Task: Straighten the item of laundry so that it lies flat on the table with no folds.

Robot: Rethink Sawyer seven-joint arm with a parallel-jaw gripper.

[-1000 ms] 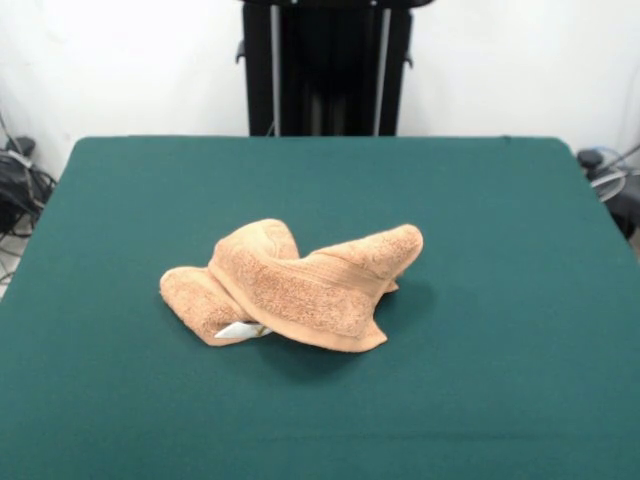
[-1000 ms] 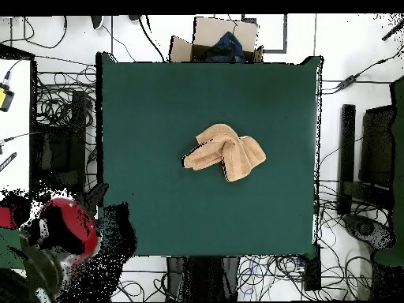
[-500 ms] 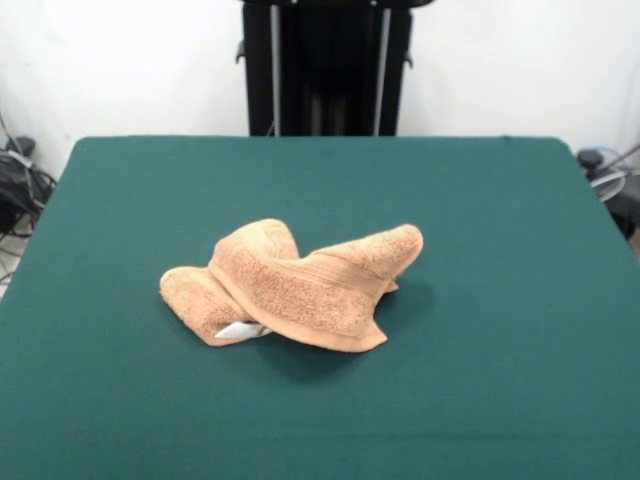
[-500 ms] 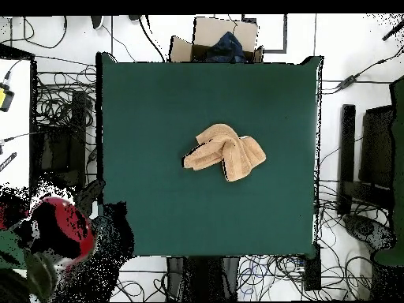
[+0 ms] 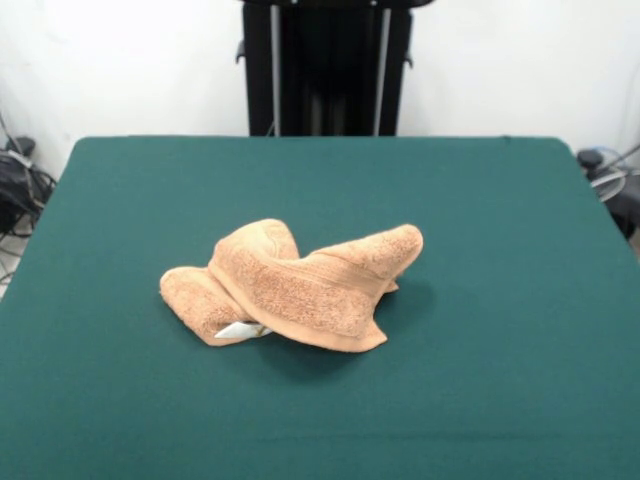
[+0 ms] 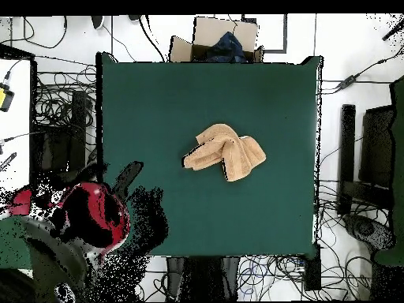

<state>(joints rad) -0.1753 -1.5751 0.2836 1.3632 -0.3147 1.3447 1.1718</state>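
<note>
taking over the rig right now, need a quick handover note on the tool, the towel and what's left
Tool: not visible in either view; only the red and black arm shows, off the table's corner in the overhead view, away from the towel.
Towel: lies near the middle of the green table, bunched and folded over itself in several layers, a white tag peeking out at its front edge.
Done: nothing toward flattening is evident; nothing is touching the towel.
Left: reach in, take an edge or corner, spread it until it lies flat with no folds.
</note>
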